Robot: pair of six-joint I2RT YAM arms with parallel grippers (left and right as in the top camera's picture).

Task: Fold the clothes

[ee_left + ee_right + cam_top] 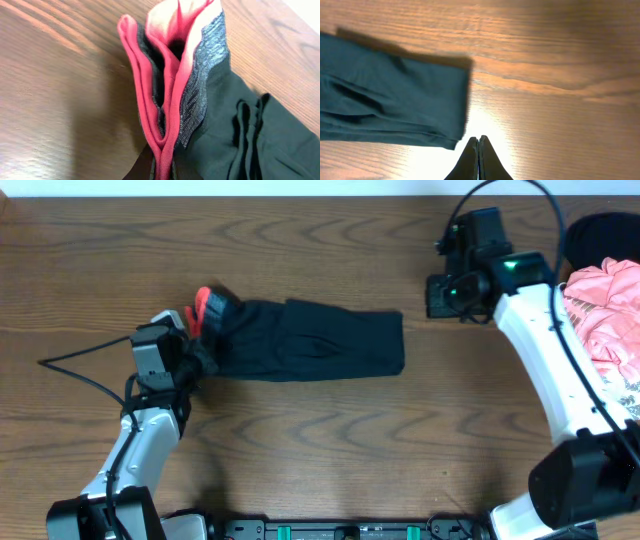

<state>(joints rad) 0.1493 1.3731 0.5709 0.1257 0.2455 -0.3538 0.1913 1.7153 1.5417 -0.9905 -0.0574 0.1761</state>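
Mostly bare wood: the tabletop (pixel 330 450) is dark brown w/ strong wavy grain and fills nearly the whole overhead view. A pale strip (pixel 250 185) shows past its far edge. Light glares off the wood in the right wrist view, esp. near the bottom centre.

The leggings (pixel 320 340) lie left of centre, folded into a flat black oblong w/ the long axis running across the tabletop. Their waistband (pixel 202 75) is at the end toward the left arm, bunched & raised off the wood. Close up in the left wrist view it is grey-speckled fabric w/ coral-red edging (pixel 170 100), standing in upright folds. Black cloth trails off to the lower right of that view w/ a few creases.

The left gripper (pixel 205 352) is clamped on the waistband end; its fingers are mostly hidden by cloth. A thin black cable (pixel 85 350) loops from the left arm over the wood.

The right gripper (pixel 478 147) has its fingers pressed together & holds nothing. It sits over bare wood just beside the leggings' other end, a straight fold, and is apart from the cloth.

At the tabletop's right edge a pink garment (pixel 600 310) lies in a heap, partly behind the right arm, w/ a dark item (pixel 600 230) beyond it.
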